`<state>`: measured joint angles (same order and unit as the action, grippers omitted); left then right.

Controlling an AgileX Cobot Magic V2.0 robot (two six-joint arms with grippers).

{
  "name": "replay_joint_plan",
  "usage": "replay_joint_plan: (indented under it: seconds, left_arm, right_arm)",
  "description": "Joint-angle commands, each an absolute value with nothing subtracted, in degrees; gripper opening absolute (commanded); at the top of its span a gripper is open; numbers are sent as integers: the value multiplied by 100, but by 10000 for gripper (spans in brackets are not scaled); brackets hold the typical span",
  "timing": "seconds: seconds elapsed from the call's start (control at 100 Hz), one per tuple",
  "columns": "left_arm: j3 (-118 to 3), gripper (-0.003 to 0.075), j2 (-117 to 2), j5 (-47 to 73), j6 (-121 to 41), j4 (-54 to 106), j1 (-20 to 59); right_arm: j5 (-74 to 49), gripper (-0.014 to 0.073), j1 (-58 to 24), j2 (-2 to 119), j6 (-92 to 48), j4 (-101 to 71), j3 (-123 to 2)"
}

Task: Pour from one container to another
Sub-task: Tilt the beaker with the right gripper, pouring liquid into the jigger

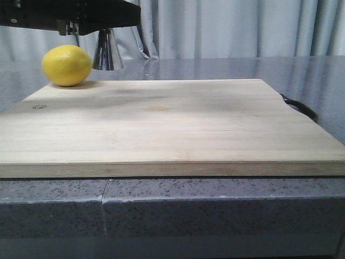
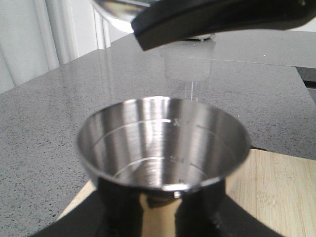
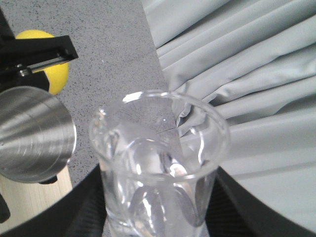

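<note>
Right tool (image 3: 158, 217) clamped on glass beaker (image 3: 158, 158); left tool (image 2: 163, 217) clamped on steel jigger (image 2: 163, 143). Judgement: align lip over jigger mouth, tip slowly, hold jigger level.

Pale grey curtains (image 1: 226, 27) hang in folds behind a speckled grey stone counter (image 1: 215, 67); soft, even light falls on both.

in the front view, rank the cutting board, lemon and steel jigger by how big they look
1. Wooden cutting board, by far the largest, spanning nearly the full width.
2. Lemon.
3. Steel jigger, only partly visible: the left arm's black hardware hides its top, and it sits farther back, so this last ranking is unsure.
</note>
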<state>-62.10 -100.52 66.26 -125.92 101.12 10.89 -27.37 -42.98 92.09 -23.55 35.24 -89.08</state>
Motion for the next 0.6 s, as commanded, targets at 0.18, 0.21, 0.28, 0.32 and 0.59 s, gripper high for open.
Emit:
replay_joint_plan:
  seconds: [0.18,0.21,0.28,0.32,0.59]
  left_arm:
    - [-6385,207,-9764,7137,-12544,10680,1145]
    - [-6385,207,-9764,7137,-12544,10680,1145]
    - [-6385,207,-9764,7137,-12544,10680,1145]
    - [-6385,207,-9764,7137,-12544,10680,1145]
    - [-6385,207,-9764,7137,-12544,10680,1145]
  right_arm:
    - [-2526,323,-4338,8965,-2706,3833,-9132]
    - [-2526,323,-4338,8965,-2754,3846,-9132]
    - [-2548,323,-4338,8965,-2897,3846,-9132]
    - [-2548,323,-4338,8965,-2939,3846,-9132]
    - [-2548,323,-4338,8965,-3167,3903,-9132]
